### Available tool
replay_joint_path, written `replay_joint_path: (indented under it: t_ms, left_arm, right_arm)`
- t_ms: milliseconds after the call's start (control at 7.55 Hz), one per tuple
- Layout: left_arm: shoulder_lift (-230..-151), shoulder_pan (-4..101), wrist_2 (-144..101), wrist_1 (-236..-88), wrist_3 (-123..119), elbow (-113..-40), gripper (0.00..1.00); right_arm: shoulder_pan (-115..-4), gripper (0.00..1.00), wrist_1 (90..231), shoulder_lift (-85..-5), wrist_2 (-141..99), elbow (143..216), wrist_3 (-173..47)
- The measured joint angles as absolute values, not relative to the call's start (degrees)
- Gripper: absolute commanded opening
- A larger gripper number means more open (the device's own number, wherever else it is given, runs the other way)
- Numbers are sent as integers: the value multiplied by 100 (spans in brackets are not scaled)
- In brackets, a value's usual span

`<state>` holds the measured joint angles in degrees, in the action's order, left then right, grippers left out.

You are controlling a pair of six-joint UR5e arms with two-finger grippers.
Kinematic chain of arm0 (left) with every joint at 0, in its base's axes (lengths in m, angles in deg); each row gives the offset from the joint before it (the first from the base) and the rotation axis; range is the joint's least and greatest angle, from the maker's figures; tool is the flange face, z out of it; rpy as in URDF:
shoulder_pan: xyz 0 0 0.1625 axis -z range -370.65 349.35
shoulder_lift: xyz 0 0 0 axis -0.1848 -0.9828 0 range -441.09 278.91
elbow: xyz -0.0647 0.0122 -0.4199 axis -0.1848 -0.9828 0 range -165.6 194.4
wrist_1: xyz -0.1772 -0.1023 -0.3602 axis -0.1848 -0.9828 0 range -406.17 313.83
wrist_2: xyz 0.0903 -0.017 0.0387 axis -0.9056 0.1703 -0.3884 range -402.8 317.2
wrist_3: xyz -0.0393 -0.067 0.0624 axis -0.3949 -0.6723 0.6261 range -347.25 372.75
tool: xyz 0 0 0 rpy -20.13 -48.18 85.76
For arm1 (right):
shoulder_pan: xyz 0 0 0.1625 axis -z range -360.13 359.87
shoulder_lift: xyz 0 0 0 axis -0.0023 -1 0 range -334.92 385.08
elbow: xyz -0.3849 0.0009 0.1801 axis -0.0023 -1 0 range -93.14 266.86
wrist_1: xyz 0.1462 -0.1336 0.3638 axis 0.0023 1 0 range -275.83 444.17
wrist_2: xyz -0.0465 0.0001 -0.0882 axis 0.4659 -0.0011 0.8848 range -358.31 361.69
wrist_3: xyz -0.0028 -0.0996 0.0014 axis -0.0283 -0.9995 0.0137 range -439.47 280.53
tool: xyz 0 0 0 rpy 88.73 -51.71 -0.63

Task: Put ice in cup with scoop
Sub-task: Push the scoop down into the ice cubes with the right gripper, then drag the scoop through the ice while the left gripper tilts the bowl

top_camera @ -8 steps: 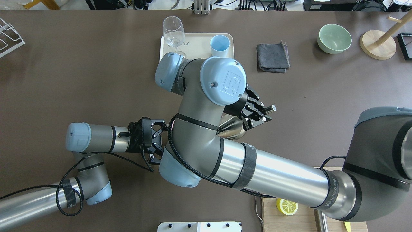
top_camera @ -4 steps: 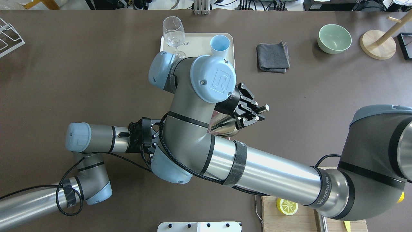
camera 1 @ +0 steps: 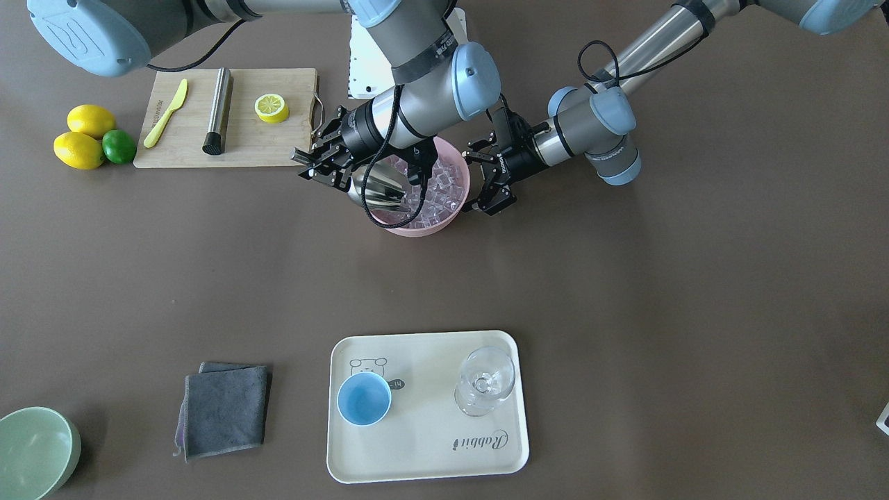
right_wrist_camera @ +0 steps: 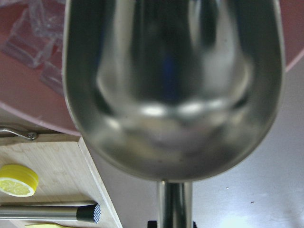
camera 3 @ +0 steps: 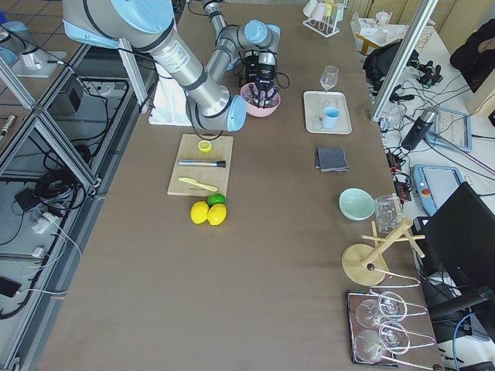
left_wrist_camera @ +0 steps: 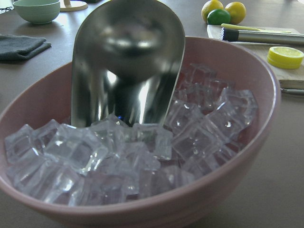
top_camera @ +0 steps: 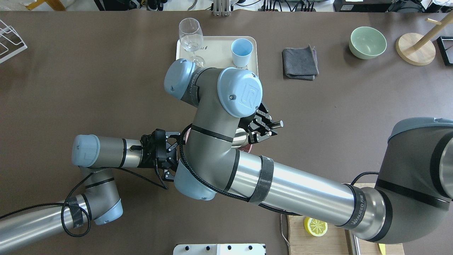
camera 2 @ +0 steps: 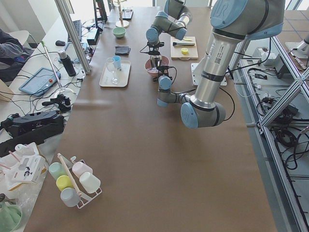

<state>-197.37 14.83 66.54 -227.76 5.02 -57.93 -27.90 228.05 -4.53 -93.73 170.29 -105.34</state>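
1. So far counted: one scoop (camera 1: 378, 191), one cup (camera 1: 364, 399), one pink bowl (camera 1: 417, 229), one tray (camera 1: 430, 451), one wine glass (camera 1: 485, 380); ice (camera 1: 434, 194) in cubes too many to count.
2. Also counted on the surface: two lemons (camera 1: 78, 151), one lime (camera 1: 119, 146), one lemon half (camera 1: 271, 107), one green bowl (camera 1: 35, 451), one folded cloth (camera 1: 223, 410).
3. Clamps the right hand (camera 1: 318, 164) on the scoop's handle; dips the trough's lip into the ice in the pink bowl.
4. Keeps the left hand (camera 1: 487, 178) spread apart, just beside the pink bowl.
5. Finds the cup upright on the tray, near the wine glass, well apart from the pink bowl.
6. Against half a second earlier: right hand drawn in toward the bowl, scoop lower; left hand and cup unmoved.
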Motion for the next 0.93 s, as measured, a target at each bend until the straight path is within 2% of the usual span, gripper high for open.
replay_joint_path:
  t_ms: [530,927]
  left_arm:
    - [-19737,1480,6654,-22770,502,-5793,98]
    - [-19732,1525,6644,-22731,493,-5770,98]
  right_arm:
    - [-2791,0,22341,-1114,-9627,17888,-10239]
    - [-2791,0,21651,-1425,-9935,18007,-9792]
